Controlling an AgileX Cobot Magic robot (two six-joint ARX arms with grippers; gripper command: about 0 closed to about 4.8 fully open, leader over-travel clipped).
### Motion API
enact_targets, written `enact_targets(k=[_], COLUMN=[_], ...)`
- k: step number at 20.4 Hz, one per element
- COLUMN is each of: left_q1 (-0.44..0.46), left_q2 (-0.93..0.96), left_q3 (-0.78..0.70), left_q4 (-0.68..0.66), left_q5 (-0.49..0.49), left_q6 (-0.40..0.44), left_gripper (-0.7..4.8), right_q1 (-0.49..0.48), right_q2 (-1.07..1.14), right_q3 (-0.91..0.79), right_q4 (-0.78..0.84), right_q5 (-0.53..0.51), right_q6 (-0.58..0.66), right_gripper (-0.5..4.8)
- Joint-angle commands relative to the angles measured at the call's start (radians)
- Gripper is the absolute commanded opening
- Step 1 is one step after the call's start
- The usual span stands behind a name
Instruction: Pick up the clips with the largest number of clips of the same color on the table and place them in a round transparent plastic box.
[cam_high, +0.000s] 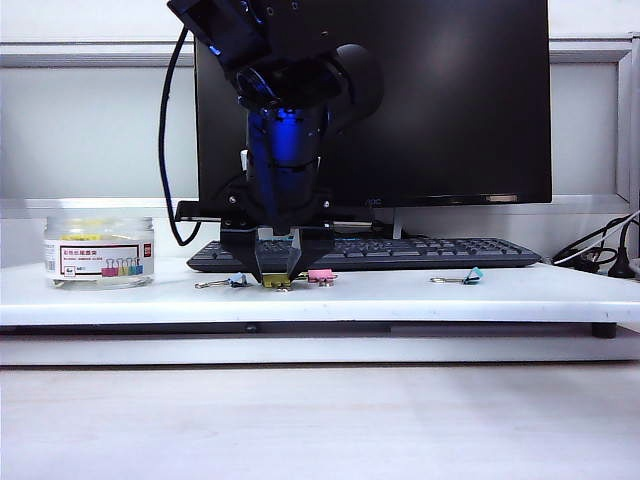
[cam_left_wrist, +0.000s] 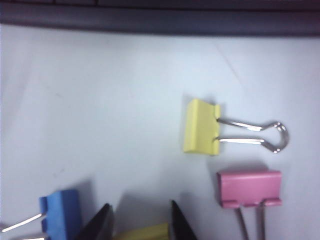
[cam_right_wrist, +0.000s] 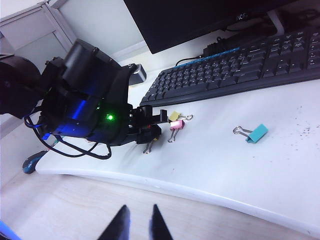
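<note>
Left wrist view: left pincer down at desk, fingers either side of a yellow clip, grip not clear; 2nd yellow clip lies flat just beyond, wire handles pointing away from pink clip's side-on axis. Right pincer nearly closed, held well off desk w/ nothing in it. Round clear plastic box sits far left on desk.

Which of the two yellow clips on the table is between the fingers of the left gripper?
The yellow clip beside the blue clip; the left gripper straddles it. The other yellow clip lies free, next to the pink clip.
</note>
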Motion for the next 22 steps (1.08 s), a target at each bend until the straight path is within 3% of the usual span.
enact_targets(k=[1, 5, 7, 13, 15, 22], left_q1=[0.001, 0.001, 0.001, 0.001, 0.001, 0.002], left_q2=[0.034, 0.034, 0.034, 0.034, 0.034, 0.029], left_q3=[-0.030, -0.030, -0.030, -0.030, -0.030, -0.024], left_q4=[-0.145, -0.139, -0.138, -0.132, -0.122, -0.103], left_q5=[0.075, 0.075, 0.076, 0.077, 0.076, 0.072], left_q6=[0.019, 0.019, 0.019, 0.020, 0.040, 0.074], left_gripper=[1.18, 1.04, 0.47, 0.47, 0.10, 0.11], right_q1=[0.000, 0.001, 0.001, 0.013, 0.013, 0.013], right_q2=[-0.002, -0.002, -0.002, -0.002, -0.002, -0.002], right_q3=[0.005, 0.005, 0.005, 0.005, 0.005, 0.005], right_q4=[0.023, 0.022, 0.022, 0.021, 0.019, 0.017], right_q5=[0.001, 0.000, 0.000, -0.002, -0.003, -0.003], right_q6=[0.000, 0.000, 0.000, 0.000, 0.000, 0.000], right_gripper=[0.63, 0.63, 0.63, 0.63, 0.63, 0.63])
